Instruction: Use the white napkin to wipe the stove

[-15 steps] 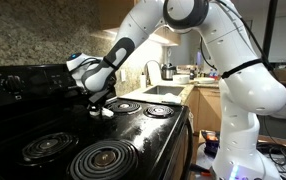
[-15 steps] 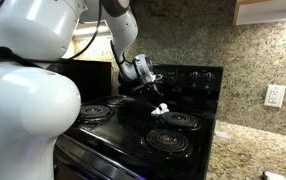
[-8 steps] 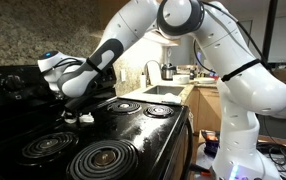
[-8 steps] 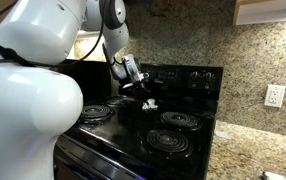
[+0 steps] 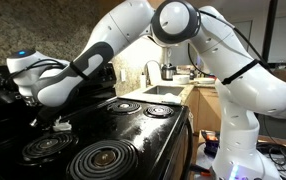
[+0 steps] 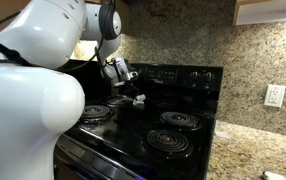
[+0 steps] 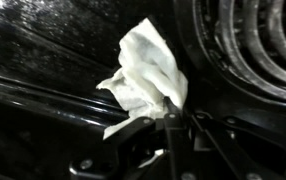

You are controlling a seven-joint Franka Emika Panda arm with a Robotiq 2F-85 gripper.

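The white napkin [image 7: 148, 68] is a crumpled wad pressed onto the glossy black stove [image 7: 43, 40], beside a coil burner [image 7: 253, 40]. My gripper [image 7: 173, 112] is shut on its near edge, the black fingers pinched together. In both exterior views the arm reaches low across the stove [image 5: 138, 127] [image 6: 188, 78]. There the gripper [image 5: 58, 121] [image 6: 133, 96] holds the napkin [image 5: 62, 126] [image 6: 140, 99] against the top, next to a coil burner [image 5: 48, 147].
Other coil burners [image 5: 103, 160] [image 5: 161, 110] [image 6: 178, 120] lie around the wiped strip. The raised control panel [image 6: 183, 75] stands just behind the gripper. A granite counter [image 6: 258, 160], a wall outlet [image 6: 274, 96] and a sink faucet [image 5: 153, 72] flank the stove.
The arm has swept the held napkin across the stove top, from between the burners near the sink side toward the far side by the control panel. The gripper stayed shut.
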